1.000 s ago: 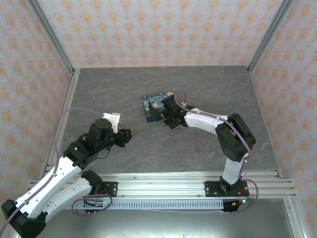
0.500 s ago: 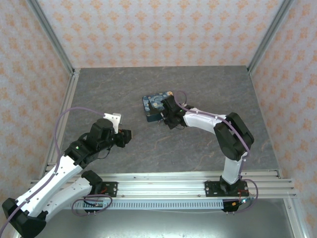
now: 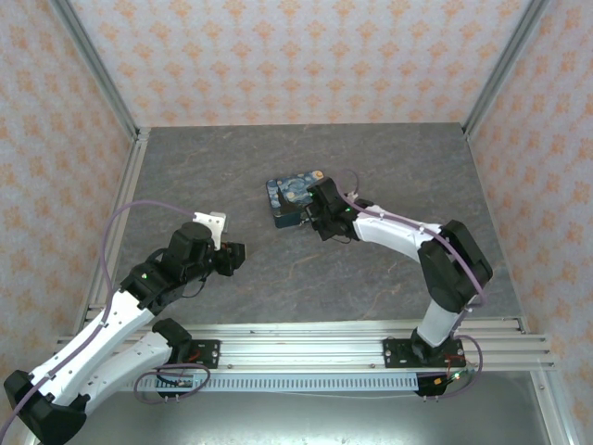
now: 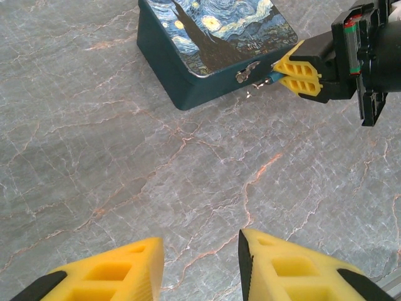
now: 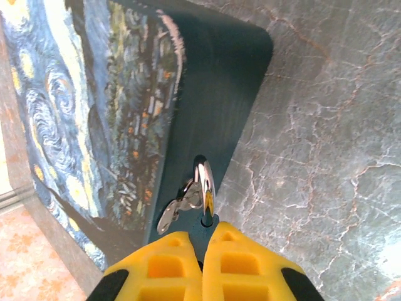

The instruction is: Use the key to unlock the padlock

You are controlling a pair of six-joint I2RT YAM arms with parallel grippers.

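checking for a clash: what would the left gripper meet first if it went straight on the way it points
Likely the tin box, its dark side wall left of the padlock the right gripper pinches. Bare table lies between, and depth is unclear: the left gripper might touch table first.

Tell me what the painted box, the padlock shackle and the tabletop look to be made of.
Painted box: probably thin metal tin, with a glossy printed lid, dark teal sides and rounded corners.
Padlock shackle: polished metal, judging by its mirror-bright highlights.
Tabletop: looks like matte grey marbled stone with pale veins, though it may be printed laminate.
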